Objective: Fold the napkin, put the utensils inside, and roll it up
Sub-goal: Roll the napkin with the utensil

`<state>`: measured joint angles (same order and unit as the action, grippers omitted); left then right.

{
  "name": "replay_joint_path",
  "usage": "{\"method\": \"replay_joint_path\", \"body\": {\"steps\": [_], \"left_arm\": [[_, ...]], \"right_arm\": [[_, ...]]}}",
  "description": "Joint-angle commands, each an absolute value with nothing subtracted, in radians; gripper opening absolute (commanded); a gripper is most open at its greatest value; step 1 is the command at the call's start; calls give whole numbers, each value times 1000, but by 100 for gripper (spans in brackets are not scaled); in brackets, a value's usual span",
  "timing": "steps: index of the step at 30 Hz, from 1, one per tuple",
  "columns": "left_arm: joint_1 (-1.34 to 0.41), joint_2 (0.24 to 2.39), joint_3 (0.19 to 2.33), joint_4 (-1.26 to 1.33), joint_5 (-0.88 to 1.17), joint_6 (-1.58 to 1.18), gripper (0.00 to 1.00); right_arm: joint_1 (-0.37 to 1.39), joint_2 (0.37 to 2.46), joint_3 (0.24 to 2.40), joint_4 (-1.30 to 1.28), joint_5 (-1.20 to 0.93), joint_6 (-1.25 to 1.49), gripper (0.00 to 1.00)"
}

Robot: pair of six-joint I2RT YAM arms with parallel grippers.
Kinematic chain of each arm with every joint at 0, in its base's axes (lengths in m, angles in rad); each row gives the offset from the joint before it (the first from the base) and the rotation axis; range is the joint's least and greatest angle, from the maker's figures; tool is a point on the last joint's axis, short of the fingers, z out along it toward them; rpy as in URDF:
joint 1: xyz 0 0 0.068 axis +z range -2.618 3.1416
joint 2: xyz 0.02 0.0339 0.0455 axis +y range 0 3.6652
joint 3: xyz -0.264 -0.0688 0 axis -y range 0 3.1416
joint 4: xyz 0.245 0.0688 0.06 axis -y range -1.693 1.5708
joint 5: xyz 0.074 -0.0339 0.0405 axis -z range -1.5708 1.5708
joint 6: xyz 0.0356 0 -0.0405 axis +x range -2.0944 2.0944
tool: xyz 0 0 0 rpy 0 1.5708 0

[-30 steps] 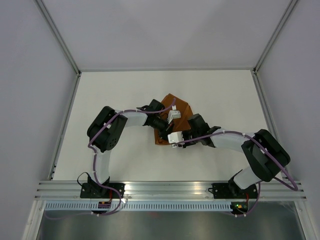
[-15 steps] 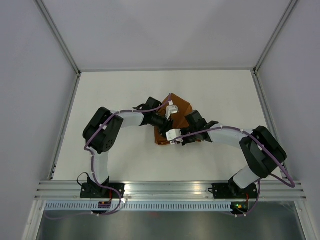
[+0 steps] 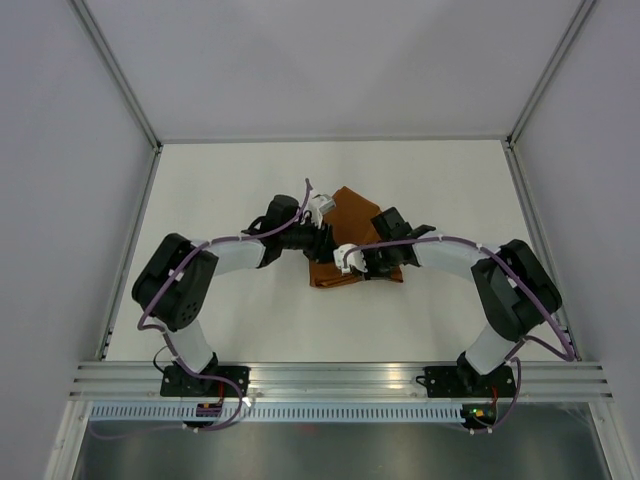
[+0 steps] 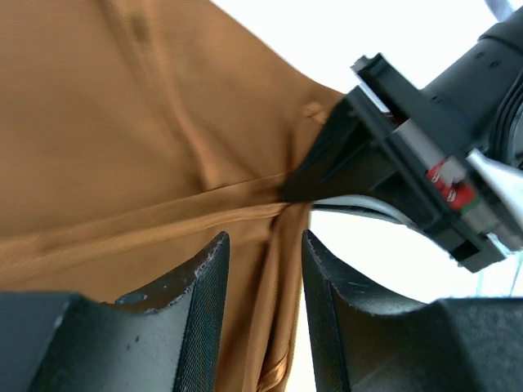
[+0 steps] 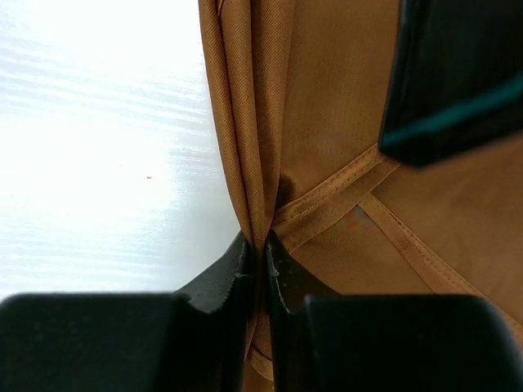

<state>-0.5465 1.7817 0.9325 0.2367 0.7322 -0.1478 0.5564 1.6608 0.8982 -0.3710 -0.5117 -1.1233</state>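
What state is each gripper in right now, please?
Left gripper: open, jaws apart over the napkin, holding nothing.
Right gripper: closed, pinching the napkin's bunched edge.

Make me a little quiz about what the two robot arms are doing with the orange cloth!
1. True or false: the right gripper is pinching a folded edge of the napkin.
2. Pick one. The jaws of the left gripper are: A) squeezed shut on the napkin, B) standing apart, C) out of every picture.
3. Fill the gap: the napkin lies on a white ____.

Key: 1 true; 2 B; 3 table.
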Motion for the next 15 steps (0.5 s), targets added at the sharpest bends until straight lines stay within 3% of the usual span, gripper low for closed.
{"method": "replay_joint_path", "body": {"steps": [1,9,15], "left_arm": [[-535,1672,830,409,504,-253,45],[-528,1503,618,701,238,-307,43],[-618,1408,531,799,98,-100,44]], "right_arm": [[528,1726,929,-558,-604,-1100,17],[465,1851,1063,-754,-695,-1132,16],[423,1954,1176,-886,-745,-1150,17]]}}
